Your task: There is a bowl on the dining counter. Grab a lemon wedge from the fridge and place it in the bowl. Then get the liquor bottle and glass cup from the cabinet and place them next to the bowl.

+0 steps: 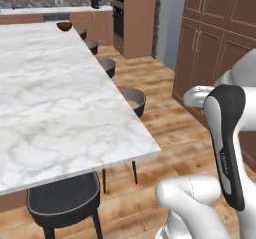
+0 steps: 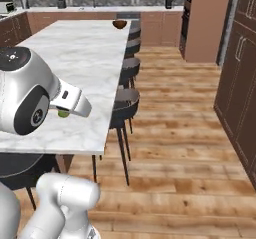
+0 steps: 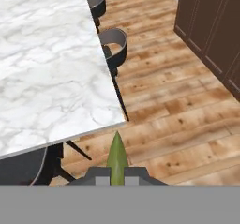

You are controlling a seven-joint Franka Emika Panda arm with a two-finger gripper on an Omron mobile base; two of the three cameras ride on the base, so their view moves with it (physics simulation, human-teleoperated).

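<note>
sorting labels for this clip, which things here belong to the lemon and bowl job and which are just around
Job:
- lemon wedge, pinched in the shut tool
- bowl, at the far end of the dining counter

Just around:
- dark bar stools along the counter's edge
- tall brown cupboards
- wood floor

The bowl (image 1: 64,26) sits at the far right corner of the dining counter (image 1: 55,98). Stools (image 1: 133,101) line the counter's right edge; one stool (image 1: 64,201) stands at its near end. Tall cupboards (image 1: 210,38) stand to the right, across the floor (image 2: 175,133).
</note>
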